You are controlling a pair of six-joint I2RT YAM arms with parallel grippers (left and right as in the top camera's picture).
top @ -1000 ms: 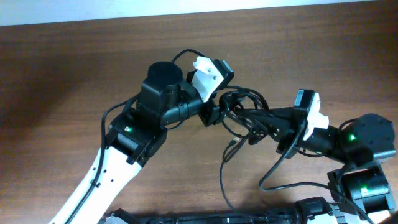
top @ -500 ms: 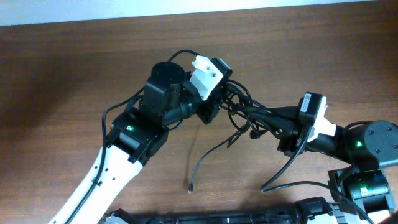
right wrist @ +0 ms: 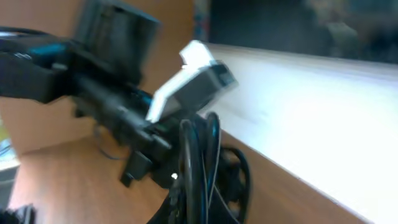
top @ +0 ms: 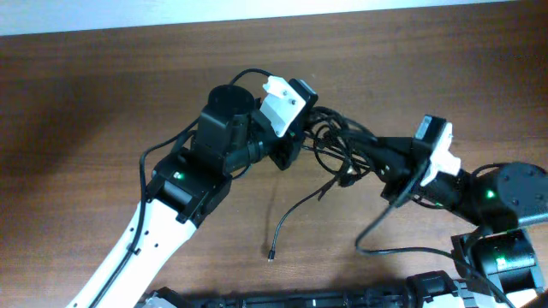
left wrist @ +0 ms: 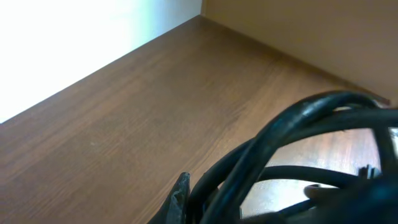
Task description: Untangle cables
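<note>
The cables (top: 336, 144) form a black knotted bundle held up over the wooden table between my two grippers. On the bundle's left side, my left gripper (top: 300, 147) is shut on it. In the left wrist view the thick cords (left wrist: 280, 134) fill the lower right beside one fingertip (left wrist: 181, 190). My right gripper (top: 371, 159) is shut on the bundle's right side. The right wrist view shows the strands (right wrist: 199, 158) running up from its jaws toward the left gripper. One loose cord hangs down to a plug end (top: 271, 254) on the table.
The right arm's own cable loops from the right gripper through the air and runs off right toward the arm base. The left arm (top: 184, 184) crosses the lower left. The table's far edge (top: 274, 19) meets a white wall.
My left gripper has closed on the bundle. The right gripper has shifted slightly toward the table's far edge. One cord's free end has swung left and now lies lower centre.
</note>
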